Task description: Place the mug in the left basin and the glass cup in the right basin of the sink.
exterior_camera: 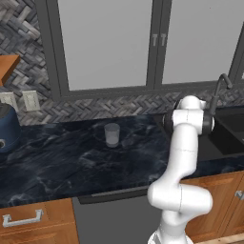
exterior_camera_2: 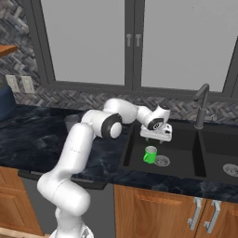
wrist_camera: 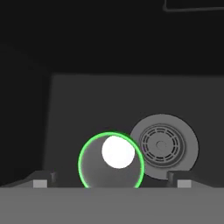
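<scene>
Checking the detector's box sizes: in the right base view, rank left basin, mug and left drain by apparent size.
1. left basin, by far the largest.
2. mug.
3. left drain, close to the mug in apparent size, so that order is unsure.

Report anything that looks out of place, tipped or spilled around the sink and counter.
Nothing stands out. The mug stands upright in the left basin beside the drain, below the open gripper. The glass cup stands upright on the counter, with no spill visible.
</scene>
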### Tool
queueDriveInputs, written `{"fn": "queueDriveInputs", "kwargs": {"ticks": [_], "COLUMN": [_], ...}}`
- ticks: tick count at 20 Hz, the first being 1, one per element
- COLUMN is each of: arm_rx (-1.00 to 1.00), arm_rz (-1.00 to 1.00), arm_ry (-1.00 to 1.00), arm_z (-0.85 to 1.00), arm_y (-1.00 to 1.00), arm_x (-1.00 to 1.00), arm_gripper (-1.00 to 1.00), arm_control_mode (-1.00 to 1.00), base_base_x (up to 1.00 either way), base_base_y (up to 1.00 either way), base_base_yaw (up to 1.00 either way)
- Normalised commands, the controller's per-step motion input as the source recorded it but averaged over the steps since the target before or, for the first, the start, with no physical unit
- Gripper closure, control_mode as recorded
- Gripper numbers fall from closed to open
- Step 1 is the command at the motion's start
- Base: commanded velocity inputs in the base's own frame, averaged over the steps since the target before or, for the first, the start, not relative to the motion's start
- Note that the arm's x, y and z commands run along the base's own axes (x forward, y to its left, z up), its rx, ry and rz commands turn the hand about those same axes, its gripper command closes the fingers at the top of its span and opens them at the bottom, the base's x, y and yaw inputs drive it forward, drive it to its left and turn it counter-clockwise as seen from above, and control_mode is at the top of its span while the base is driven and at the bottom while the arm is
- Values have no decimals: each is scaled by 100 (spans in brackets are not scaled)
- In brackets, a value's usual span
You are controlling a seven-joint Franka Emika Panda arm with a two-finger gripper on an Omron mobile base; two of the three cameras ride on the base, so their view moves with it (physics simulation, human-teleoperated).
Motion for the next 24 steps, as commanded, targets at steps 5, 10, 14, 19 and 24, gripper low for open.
{"fn": "queueDriveInputs", "kwargs": {"ticks": [5, 10, 14, 19, 24], "arm_rx": [-3, -1, -2, -4, 0], "arm_rz": [0, -1, -3, -2, 0], "arm_ry": [-4, 0, 0, 0, 0], "arm_z": [25, 34, 37, 36, 26], "arm_y": [52, 45, 37, 36, 40], "arm_x": [-7, -2, -13, -11, -3], "arm_gripper": [-100, -100, -100, -100, -100], "arm_control_mode": [-100, -100, -100, -100, -100], "base_base_x": [0, 0, 0, 0, 0], "base_base_y": [0, 0, 0, 0, 0], "base_base_yaw": [0, 0, 0, 0, 0]}}
